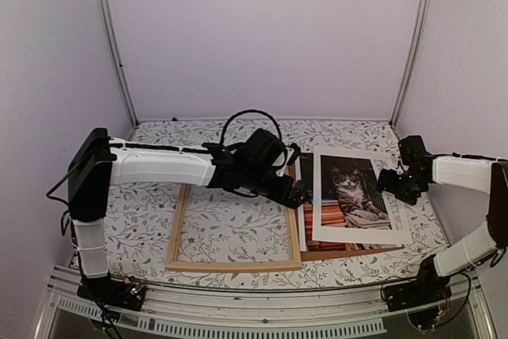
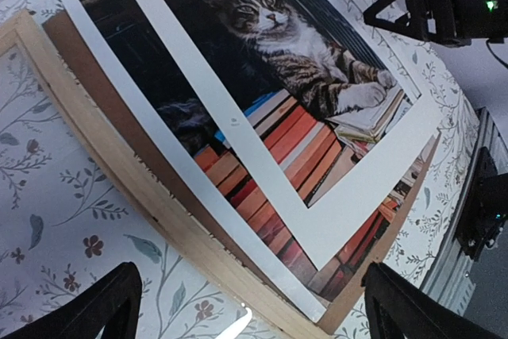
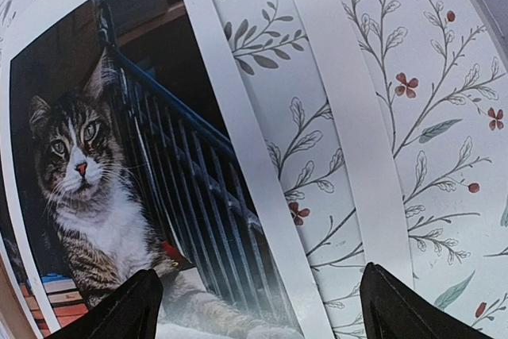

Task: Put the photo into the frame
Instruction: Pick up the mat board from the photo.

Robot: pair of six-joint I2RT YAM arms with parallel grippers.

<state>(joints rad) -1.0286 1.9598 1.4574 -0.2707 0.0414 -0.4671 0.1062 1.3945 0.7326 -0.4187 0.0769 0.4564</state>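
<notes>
The photo point(image 2: 317, 69) is not yet in the frame point(image 1: 234, 265), so this looks like the approach before a first pick. The print lies just ahead of the left gripper point(image 2: 250, 269), whose fingers are spread wide with nothing between them. The frame's near rail runs directly below that gripper, and the rest of the frame is off to its left. A white mat point(image 2: 208, 77) sits askew on top of the print, and a brown backing board point(image 1: 341, 254) shows beneath both. The right gripper point(image 3: 260, 269) hangs over the far right side of the mat, also wide and empty, with the cat's face ahead and to its left. The next move probably calls for getting the mat off or sliding the print out from under it, pinching only a thin paper edge lying flat on the pile. How much of the print the mat covers is hidden, and some of its corners are cut off in each wrist view. The patterned tabletop point(image 1: 143, 212) shows through the frame, so I cannot tell whether it holds any glazing
</notes>
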